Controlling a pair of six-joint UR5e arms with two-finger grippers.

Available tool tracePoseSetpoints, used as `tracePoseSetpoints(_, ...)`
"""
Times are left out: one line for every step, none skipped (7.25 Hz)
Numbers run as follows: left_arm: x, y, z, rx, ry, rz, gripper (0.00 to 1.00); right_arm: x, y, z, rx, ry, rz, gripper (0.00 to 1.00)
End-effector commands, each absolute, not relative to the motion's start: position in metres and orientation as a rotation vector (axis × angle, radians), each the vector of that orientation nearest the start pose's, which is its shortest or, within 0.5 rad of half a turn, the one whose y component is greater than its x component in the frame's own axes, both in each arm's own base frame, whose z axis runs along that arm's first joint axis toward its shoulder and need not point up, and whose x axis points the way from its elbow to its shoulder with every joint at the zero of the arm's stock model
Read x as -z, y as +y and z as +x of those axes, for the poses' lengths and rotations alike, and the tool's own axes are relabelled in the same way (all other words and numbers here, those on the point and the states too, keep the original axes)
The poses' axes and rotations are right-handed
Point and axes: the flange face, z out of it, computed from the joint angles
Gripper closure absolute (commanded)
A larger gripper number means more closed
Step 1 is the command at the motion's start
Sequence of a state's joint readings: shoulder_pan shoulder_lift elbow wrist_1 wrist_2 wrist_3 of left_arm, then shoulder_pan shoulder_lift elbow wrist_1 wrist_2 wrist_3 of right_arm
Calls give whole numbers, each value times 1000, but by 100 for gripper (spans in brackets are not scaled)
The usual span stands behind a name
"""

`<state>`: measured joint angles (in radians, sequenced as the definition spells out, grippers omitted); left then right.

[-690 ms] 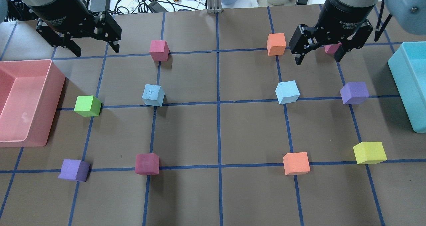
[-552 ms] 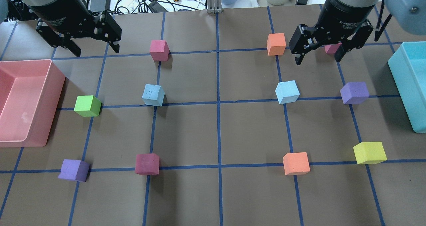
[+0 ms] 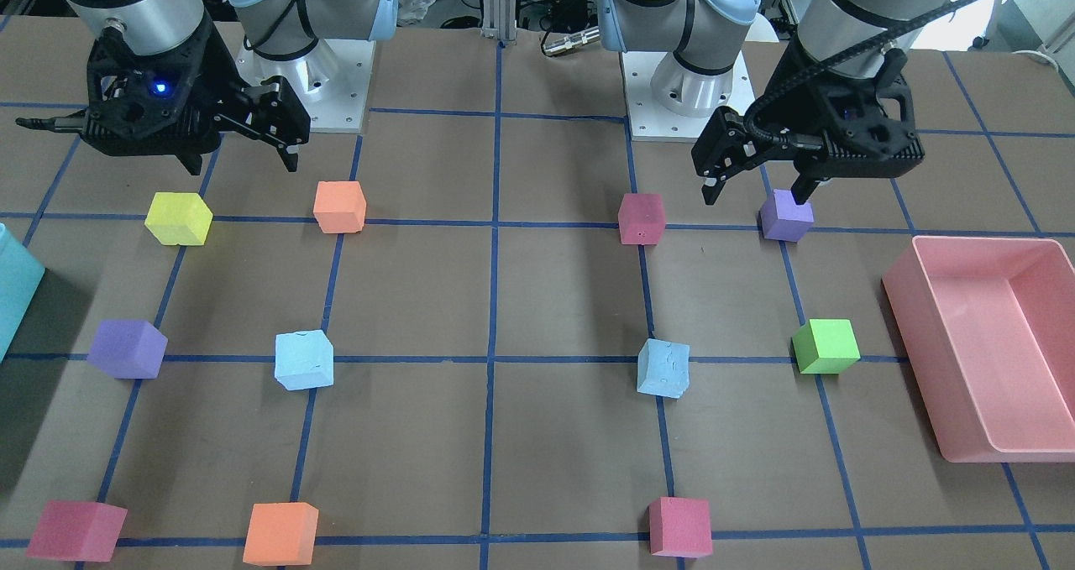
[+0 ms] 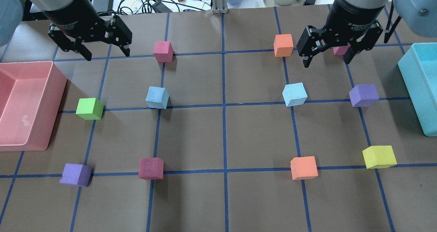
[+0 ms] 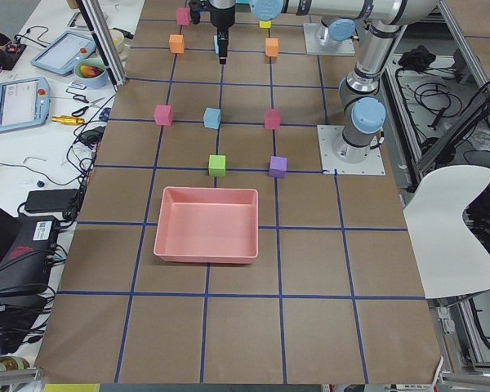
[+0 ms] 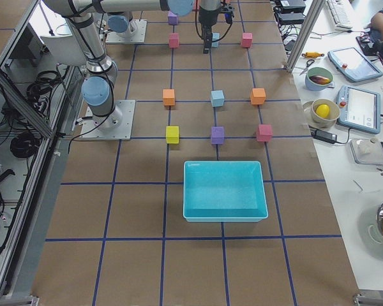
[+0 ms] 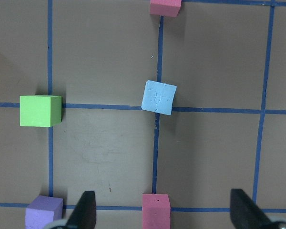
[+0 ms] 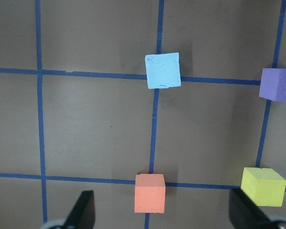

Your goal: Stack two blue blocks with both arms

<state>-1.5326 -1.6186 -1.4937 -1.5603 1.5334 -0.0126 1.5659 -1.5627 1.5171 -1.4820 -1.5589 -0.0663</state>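
Pincers open: left pincer (image 4: 107, 56), right pincer (image 4: 326, 63); left blue block (image 4: 157, 97), right blue block (image 4: 294, 94) skewed off gridlines (image 4: 224, 139).

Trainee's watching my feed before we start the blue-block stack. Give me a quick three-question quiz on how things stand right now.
1. True or false: the left blue block and the right blue block are already stacked.
2. The left gripper is: A) open, holding nothing; B) shut on a block; C) out of view.
3. What colour is the cube lying between the left blue block and the pink bin?

Key: 1 false, they lie well apart. 2 A. 3 green: the green cube.
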Motion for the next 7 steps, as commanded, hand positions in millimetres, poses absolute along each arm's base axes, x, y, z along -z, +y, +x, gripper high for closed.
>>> tracePoseSetpoints(-433,-554,-120,47,3194,-77,0,-501,-491,133,-67,3127,-100,0)
tracePoseSetpoints(-383,-564,-124,72,3192,-47,0,-498,-491,133,-76,3128,-112,0)
tracePoseSetpoints(-341,-565,-132,69,3191,-28,0,-482,-500,132,-121,3121,-124,0)
tracePoseSetpoints(-306,-567,-141,63,3189,-6,0,-451,-518,133,-214,3104,-124,0)
tracePoseSetpoints(-283,-570,-142,70,3183,9,0,-427,-537,131,-228,3109,-137,0)
tracePoseSetpoints(-266,-574,-142,46,3180,23,0,-403,-559,127,-154,3109,-213,0)
tracePoseSetpoints(-254,-577,-142,15,3172,58,0,-366,-580,121,-118,3109,-267,0)
